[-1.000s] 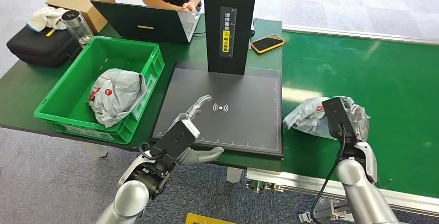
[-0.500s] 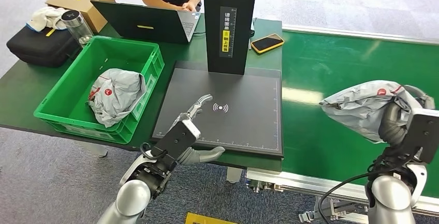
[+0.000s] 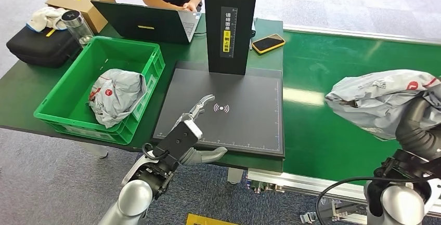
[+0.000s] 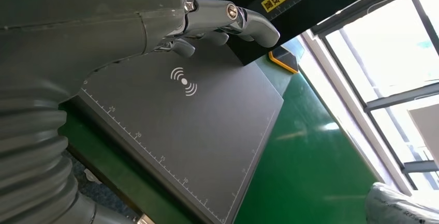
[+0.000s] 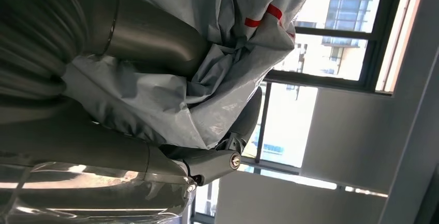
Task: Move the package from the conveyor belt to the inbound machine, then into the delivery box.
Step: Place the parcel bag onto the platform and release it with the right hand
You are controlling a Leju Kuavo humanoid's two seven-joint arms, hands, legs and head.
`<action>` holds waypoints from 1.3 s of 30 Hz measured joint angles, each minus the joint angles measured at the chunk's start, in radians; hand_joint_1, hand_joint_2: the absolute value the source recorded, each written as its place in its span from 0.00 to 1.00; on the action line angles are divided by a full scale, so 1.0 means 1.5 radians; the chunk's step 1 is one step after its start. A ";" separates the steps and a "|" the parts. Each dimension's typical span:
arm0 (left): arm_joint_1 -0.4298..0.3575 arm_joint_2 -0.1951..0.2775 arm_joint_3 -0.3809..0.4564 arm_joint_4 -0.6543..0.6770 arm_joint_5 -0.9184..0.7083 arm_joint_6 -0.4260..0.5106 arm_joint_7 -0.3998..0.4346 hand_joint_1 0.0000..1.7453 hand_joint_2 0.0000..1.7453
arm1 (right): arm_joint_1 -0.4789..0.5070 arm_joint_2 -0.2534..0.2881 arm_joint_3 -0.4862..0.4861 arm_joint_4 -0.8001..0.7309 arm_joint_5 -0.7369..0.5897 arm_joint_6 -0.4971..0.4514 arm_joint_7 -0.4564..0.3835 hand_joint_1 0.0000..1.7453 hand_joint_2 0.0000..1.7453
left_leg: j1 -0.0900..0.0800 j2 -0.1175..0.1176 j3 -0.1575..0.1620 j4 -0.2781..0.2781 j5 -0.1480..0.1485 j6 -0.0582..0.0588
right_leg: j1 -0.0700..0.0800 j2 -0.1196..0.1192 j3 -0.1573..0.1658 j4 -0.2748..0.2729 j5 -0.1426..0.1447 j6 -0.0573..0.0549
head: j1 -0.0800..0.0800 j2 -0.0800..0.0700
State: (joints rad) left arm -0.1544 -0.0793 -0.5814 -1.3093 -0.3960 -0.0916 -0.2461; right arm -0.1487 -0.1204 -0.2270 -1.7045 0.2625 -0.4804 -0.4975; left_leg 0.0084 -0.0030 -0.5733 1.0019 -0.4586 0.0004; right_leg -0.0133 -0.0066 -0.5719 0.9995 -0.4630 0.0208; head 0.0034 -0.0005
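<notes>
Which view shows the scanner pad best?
Head view: the whole scanner pad shows, with its black column behind and the left hand over its near edge. Left wrist view shows most of it close up and tilted; right wrist view shows the held package instead.

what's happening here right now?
The right hand grips a grey package, held up above the green conveyor belt. The left hand hovers open over the near edge of the black inbound machine, holding nothing. Another grey package already lies in the green delivery box. A person sits behind a laptop at the far side of the table.
</notes>
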 joint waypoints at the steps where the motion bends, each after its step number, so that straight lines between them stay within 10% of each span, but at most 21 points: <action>1: 0.000 0.000 0.000 0.000 0.000 0.000 0.000 0.00 1.00 | 0.000 0.001 0.005 -0.003 -0.001 0.008 0.003 1.00 1.00 | 0.000 0.000 0.000 0.000 0.000 0.000 | 0.000 0.000 0.000 0.000 0.000 0.000 | 0.000 0.000; 39: -0.057 -0.007 -0.032 0.030 0.019 -0.036 -0.007 0.00 1.00 | -0.314 -0.021 0.276 0.372 -0.031 0.192 0.142 1.00 1.00 | 0.000 0.000 -0.001 0.000 0.002 -0.001 | 0.000 0.000 -0.001 0.001 0.001 -0.001 | 0.000 0.000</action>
State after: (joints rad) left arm -0.2397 -0.0896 -0.6301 -1.2642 -0.3678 -0.1463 -0.2565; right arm -0.6193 -0.1513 0.1865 -1.1463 0.2154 -0.1930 -0.2850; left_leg 0.0084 -0.0023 -0.5740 1.0020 -0.4560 -0.0014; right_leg -0.0132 -0.0062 -0.5733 1.0014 -0.4614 0.0195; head 0.0031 -0.0006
